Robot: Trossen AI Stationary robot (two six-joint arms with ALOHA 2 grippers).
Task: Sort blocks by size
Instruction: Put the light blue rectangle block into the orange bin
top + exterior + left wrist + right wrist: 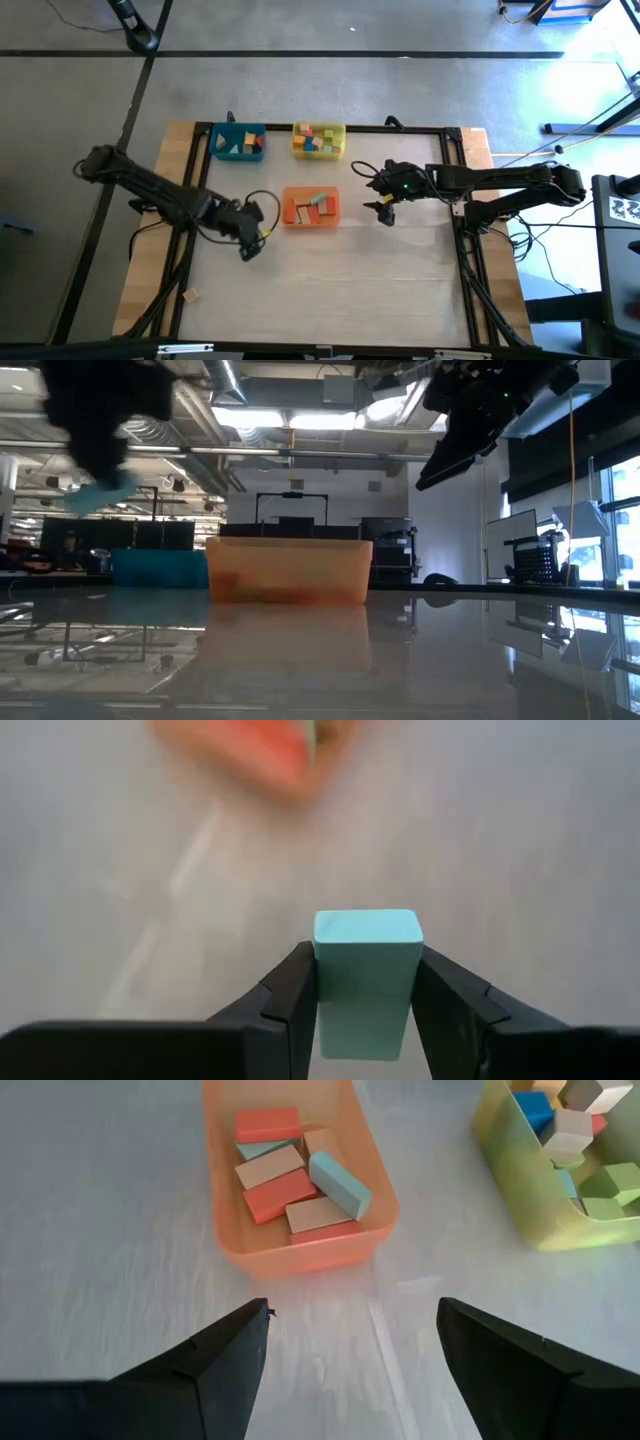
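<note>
My left gripper (250, 250) is shut on a light blue block (366, 970), held above the table left of the orange tray (311, 207). In the low view the block (100, 495) shows below the dark gripper. My right gripper (386, 212) is open and empty above the table, right of the orange tray (300, 1170), which holds several long red, wood and light blue blocks. The blue tray (237, 142) and the yellow tray (319, 140) at the far side hold more blocks. My left gripper pinches the light blue block by two opposite sides (322, 985) between its two fingers. One end of the block (366, 925) sticks out past the fingertips. The block is lifted clear of the table.
A small wooden block (187, 296) lies on the table's wooden left border near the front. Black frame rails run along the table's edges. The near half of the table top (330, 290) is bare.
</note>
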